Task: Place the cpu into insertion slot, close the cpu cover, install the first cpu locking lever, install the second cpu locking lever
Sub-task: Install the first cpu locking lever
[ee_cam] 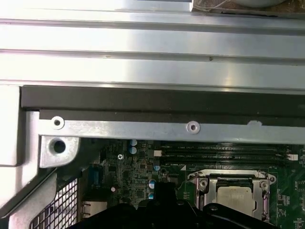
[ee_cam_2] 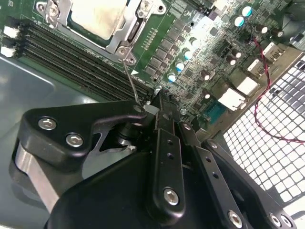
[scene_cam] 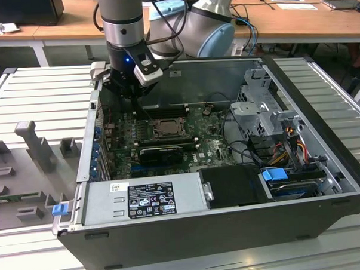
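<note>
Scene: an open computer case (scene_cam: 232, 228) lies on a ribbed metal desk (scene_cam: 40, 87), and the robot arm reaches down into it near the corner at the exterior view's left.
Cpu: the cpu (ee_cam_2: 97, 16), pale silver on top, sits flat inside the insertion slot (scene_cam: 168, 127) on the green motherboard (ee_cam_2: 190, 62).
Cpu cover: the cpu cover (ee_cam_2: 125, 33) is folded down over the chip, and its silvery frame rings the metal top.
Locking lever: a thin wire locking lever (ee_cam_2: 131, 78) slants from the socket corner across the black memory slots (ee_cam_2: 71, 57). Its free end meets the tool's tip.
Tool: the tool (ee_cam_2: 159, 101) is narrow, its black fingers drawn together just above the board beside the socket. Whether they actually pinch the lever's end cannot be told.
</note>
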{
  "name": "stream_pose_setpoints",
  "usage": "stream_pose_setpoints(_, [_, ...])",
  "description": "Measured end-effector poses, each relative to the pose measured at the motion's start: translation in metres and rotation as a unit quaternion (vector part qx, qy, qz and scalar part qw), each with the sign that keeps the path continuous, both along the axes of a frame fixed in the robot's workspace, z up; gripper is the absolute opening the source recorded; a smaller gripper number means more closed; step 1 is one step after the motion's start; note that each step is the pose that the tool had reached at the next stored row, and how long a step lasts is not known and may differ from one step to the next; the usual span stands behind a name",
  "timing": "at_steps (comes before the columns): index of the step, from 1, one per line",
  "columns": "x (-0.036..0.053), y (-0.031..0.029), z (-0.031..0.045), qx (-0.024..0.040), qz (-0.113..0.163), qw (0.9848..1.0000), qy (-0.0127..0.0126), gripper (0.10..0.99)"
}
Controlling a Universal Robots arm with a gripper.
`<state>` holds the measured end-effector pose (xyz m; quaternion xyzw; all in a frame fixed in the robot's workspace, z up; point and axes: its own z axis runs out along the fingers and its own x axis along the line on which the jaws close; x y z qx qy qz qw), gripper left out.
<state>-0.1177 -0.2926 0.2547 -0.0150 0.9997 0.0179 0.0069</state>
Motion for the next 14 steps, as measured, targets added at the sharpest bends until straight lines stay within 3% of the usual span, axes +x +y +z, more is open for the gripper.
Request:
stream_pose_setpoints(7, [0.0124,0.0002,-0.0001,0.0000,0.000,1.0000,0.0005,0.106])
stream_pose_setpoints(14, [0.0282,0.0002,0.0000,0.0000,0.000,1.0000,0.0027,0.106])
